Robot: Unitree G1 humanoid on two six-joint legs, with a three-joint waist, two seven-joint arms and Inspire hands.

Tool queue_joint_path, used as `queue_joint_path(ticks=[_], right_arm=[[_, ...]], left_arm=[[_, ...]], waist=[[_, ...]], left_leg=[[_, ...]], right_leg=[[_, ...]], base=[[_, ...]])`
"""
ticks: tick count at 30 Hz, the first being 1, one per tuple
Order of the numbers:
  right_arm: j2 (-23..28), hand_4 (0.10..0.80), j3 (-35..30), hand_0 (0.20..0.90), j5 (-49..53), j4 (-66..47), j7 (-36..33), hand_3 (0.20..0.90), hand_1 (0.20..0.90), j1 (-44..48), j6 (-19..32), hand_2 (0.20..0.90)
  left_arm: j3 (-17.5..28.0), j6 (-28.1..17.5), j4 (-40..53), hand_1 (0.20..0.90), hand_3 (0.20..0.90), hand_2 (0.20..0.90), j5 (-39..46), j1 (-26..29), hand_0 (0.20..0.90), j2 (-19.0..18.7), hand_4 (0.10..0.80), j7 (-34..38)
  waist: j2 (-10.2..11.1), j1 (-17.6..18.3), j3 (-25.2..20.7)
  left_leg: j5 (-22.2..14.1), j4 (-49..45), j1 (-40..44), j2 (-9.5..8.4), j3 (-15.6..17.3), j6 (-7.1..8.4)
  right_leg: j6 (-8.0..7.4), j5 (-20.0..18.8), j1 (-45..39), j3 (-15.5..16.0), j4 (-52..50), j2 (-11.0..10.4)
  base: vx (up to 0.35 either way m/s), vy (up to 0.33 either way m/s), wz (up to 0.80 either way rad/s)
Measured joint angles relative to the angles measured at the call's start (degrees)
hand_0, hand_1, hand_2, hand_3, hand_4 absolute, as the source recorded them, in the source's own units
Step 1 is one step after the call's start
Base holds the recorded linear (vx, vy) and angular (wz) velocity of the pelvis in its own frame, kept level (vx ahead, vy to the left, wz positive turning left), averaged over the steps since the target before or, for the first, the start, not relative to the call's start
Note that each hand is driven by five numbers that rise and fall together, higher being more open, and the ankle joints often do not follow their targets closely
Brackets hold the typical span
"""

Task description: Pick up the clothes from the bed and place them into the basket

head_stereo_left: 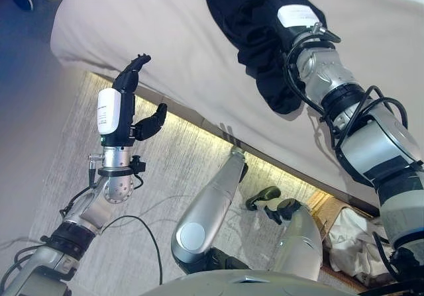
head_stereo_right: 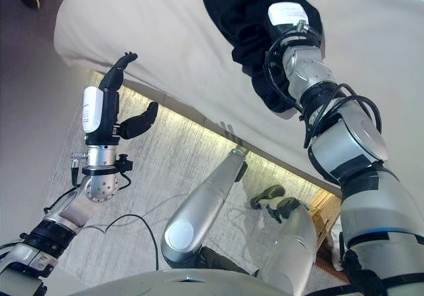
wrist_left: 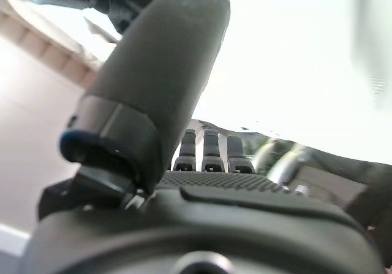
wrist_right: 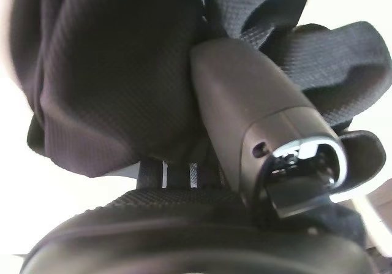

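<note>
Black garment [head_stereo_left: 255, 28] is bunched on the beige bed [head_stereo_left: 165, 38], and your right hand [wrist_right: 245, 108] is buried in it, cloth wrapped round the thumb; its fingers are hidden, can't tell their state. Your left hand [head_stereo_left: 126, 107] hovers over the floor beside the bed, fingers relaxed, holding nothing

Left arm: raised from lower left, forearm upright | left hand [head_stereo_left: 122, 107]: held in the air, fingers straight and pointing up, thumb angled out to the side, holding nothing | right arm: reaching forward from lower right, fully extended | right hand [head_stereo_left: 298, 19]: palm down, fingers hidden from sight.
</note>
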State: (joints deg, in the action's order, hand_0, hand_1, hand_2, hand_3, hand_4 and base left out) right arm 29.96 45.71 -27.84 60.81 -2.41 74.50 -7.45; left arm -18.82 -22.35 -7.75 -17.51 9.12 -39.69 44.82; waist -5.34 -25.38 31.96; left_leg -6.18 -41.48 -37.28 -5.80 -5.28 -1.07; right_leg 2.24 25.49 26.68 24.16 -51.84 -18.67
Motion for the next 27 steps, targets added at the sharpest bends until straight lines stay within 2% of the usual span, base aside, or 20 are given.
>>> queue_joint_path(ticks=[5,8,9,11,15,21,27], right_arm=[[0.9,0.1,-0.7,0.3,3.6,-3.2,-0.3,0.2,0.3,-4.7,-0.1,0.3],[3.6,0.1,-2.7,0.3,5.4,-9.2,-1.1,0.2,0.3,-8.1,-0.5,0.3],[4.5,0.1,-3.3,0.3,6.3,-11.6,-1.4,0.2,0.3,-9.0,-0.9,0.3],[6.7,0.1,-4.5,0.3,7.9,-16.7,-1.4,0.2,0.3,-10.5,-1.2,0.3],[10.9,0.1,-8.6,0.3,9.0,-24.9,-2.3,0.2,0.3,-13.3,-1.2,0.3],[17.4,0.1,-20.8,0.3,12.5,-34.9,-3.4,0.2,0.3,-22.0,-0.1,0.3],[23.9,0.1,-28.1,0.3,13.5,-38.2,-3.4,0.2,0.3,-27.0,1.4,0.3]], left_arm=[[-0.2,1.2,-0.5,0.9,0.9,0.9,-0.1,0.2,0.9,0.0,0.8,-0.6],[-0.1,1.5,-0.5,0.9,0.9,0.9,-0.2,0.2,0.9,0.0,0.8,-1.9],[0.0,1.8,-0.6,0.9,0.9,0.9,-0.2,0.2,0.9,0.0,0.8,-2.4],[0.4,2.3,-1.3,0.9,0.9,0.9,-0.1,0.3,0.9,0.1,0.8,-3.9],[1.5,3.4,-2.1,0.9,0.9,0.9,-0.1,0.0,0.9,0.3,0.8,-6.0],[4.9,3.8,-2.5,0.9,0.9,0.9,-0.1,-0.1,0.9,0.3,0.8,-8.4],[6.3,3.8,-7.7,0.9,0.9,0.9,0.0,0.9,0.9,0.5,0.8,-9.3]], waist=[[0.3,3.2,0.1],[0.5,4.0,0.2],[0.7,4.5,0.2],[0.9,5.8,0.1],[1.7,8.4,-0.2],[5.5,13.2,-1.7],[8.1,20.0,-7.2]], left_leg=[[-0.7,2.9,7.9,0.89,2.6,-0.26],[-0.9,5.0,12.8,1.97,4.4,-0.45],[-1.0,5.7,14.3,2.48,5.2,-0.6],[-0.8,7.9,17.6,3.19,5.7,-0.44],[-0.9,11.1,22.5,4.8,7.5,-0.53],[0.0,18.5,30.6,7.36,11.6,-0.09],[3.4,28.8,35.6,7.89,14.2,0.41]], right_leg=[[-1.42,-0.9,-6.5,-1.7,2.9,0.1],[-1.35,-1.6,-10.3,-1.8,5.3,0.1],[-1.77,-2.4,-11.8,-2.0,6.3,0.4],[-1.67,-3.7,-14.7,-1.7,9.0,1.1],[-1.5,-4.7,-18.9,-2.1,13.5,2.7],[-2.47,-10.0,-25.0,-5.2,23.1,7.0],[-3.28,-15.1,-28.6,-6.7,34.6,10.1]], base=[[0.061,-0.045,-0.31],[0.085,-0.046,-0.35],[0.056,-0.033,-0.37],[0.03,-0.037,-0.29],[0.095,-0.071,-0.34],[0.077,-0.053,-0.41],[0.029,-0.06,-0.26]])
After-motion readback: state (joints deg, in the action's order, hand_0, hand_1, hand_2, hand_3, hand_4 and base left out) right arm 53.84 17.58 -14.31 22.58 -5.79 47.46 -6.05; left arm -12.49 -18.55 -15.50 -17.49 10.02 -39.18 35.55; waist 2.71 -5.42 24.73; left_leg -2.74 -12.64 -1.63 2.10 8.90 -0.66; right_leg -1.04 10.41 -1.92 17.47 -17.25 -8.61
